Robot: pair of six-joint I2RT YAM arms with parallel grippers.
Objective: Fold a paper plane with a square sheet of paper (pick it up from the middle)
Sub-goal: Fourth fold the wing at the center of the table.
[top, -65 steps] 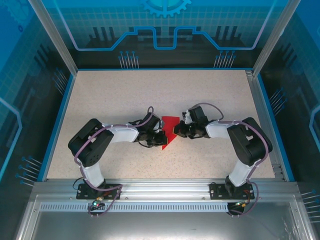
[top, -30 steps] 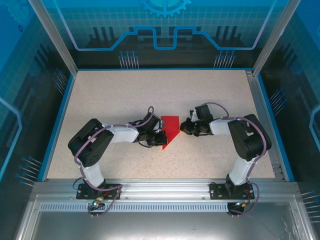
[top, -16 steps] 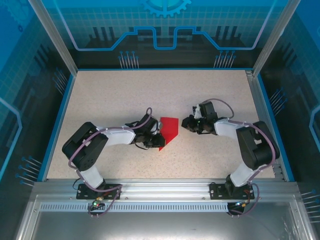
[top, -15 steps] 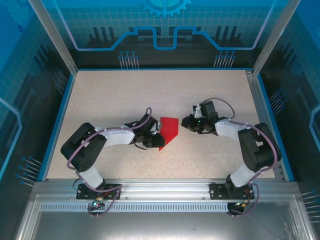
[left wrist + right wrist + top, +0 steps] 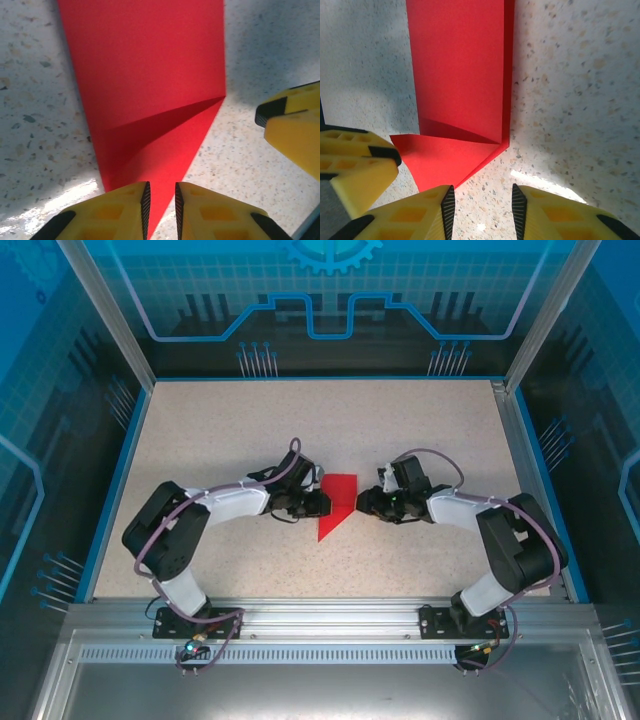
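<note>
The square sheet of paper (image 5: 338, 498) is bright red and lies flat on the speckled table, folded into a tall strip with a slanted point toward the near side. My left gripper (image 5: 321, 503) sits low at its left edge. In the left wrist view the paper (image 5: 150, 85) runs under my yellow fingertips (image 5: 125, 212), which stand a narrow gap apart with nothing pinched. My right gripper (image 5: 361, 504) is at the paper's right edge. In the right wrist view the folded corner (image 5: 455, 155) lies just ahead of that gripper (image 5: 480, 210), which is open over bare table.
The speckled table (image 5: 230, 430) has a blue rim and glass walls around it. Each wrist view catches the other gripper's yellow finger beside the paper: the right one (image 5: 295, 130) and the left one (image 5: 355, 170). The two grippers face each other closely.
Both grippers have opened from shut. The left gripper moved slightly toward the far side along the paper's left edge. The right gripper came back in toward the paper's right edge.
</note>
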